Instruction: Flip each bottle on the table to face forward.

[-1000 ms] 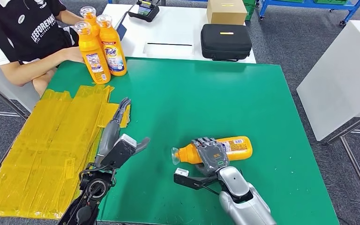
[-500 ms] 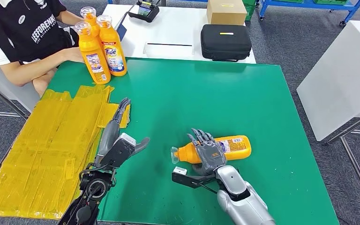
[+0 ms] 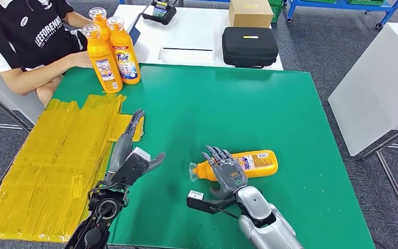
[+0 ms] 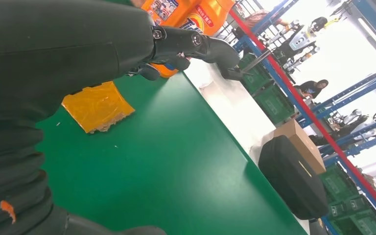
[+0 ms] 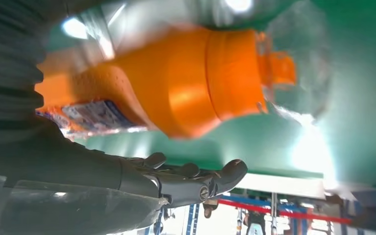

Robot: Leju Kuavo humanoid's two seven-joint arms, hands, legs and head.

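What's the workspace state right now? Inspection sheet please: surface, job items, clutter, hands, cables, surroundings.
Surface: green mat on the table; yellow taped sheeting covers its left part.
Job's things: lying bottle on its side, cap end toward the robot's left; three upright bottles at the far left corner, beside a seated person.
Clutter: nothing seen on the mat.
Hands: right hand over the lying bottle's neck end, fingers spread, not gripping; left hand open above the mat edge, holding nothing.
Cables: thin wiring at the left wrist.
Surroundings: white table behind with a black case, a cardboard box and a small device; blue racks beyond.
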